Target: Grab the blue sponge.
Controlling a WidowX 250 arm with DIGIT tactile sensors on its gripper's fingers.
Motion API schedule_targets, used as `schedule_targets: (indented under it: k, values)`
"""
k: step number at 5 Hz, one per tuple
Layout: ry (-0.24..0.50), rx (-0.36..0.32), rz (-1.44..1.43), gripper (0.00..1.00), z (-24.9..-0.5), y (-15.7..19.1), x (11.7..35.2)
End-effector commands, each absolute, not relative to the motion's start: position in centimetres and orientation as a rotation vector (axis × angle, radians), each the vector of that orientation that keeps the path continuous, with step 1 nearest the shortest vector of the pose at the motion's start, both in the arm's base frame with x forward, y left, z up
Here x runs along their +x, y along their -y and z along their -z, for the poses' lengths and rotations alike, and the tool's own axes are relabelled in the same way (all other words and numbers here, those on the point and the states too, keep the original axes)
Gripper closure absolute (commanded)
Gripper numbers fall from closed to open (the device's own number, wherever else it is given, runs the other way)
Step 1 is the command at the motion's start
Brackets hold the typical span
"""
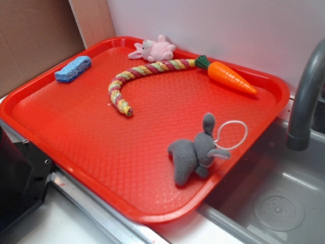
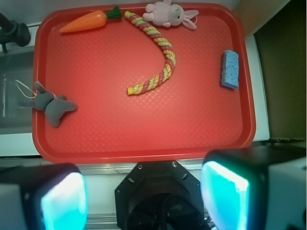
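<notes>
- the blue sponge [image 2: 230,69] lies flat on the red tray [image 2: 144,139], close to one side rim and apart from everything else on it.
- the nearest thing to it is the braided rope toy [image 2: 156,52], well clear toward the tray's middle; the pink bunny [image 2: 170,13] and the carrot toy [image 2: 86,21] sit along the far rim, and the grey bunny [image 2: 50,105] hangs over the sink-side edge.
- the gripper [image 2: 144,194] hangs high above the tray's near edge, its two fingers [image 2: 224,194] spread wide with nothing between them.
- this looks like the very start: the approach to the sponge has not begun.
- the next move calls for shifting sideways until the sponge is between the fingers, keeping the wrist as it is so they close across its narrow width, then coming down.
- the rim beside the sponge leaves little room, so the outer finger needs care.
</notes>
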State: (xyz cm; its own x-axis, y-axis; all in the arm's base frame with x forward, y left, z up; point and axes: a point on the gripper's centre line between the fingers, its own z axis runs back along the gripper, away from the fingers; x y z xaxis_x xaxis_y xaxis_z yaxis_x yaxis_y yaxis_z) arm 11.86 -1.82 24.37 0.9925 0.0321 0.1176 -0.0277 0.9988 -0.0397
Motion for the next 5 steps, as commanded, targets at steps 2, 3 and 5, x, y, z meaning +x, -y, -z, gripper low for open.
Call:
schedule_targets:
  k: [2, 3, 5]
  values:
    - [0.087, 0.054, -0.21, 0.0, -19.4, -3.2, 13.8]
    - [0.136, -0.009, -0.187, 0.0, -16.4, -7.9, 15.4]
    - [0.141, -0.003, -0.196, 0.0, -11.5, -13.3, 18.2]
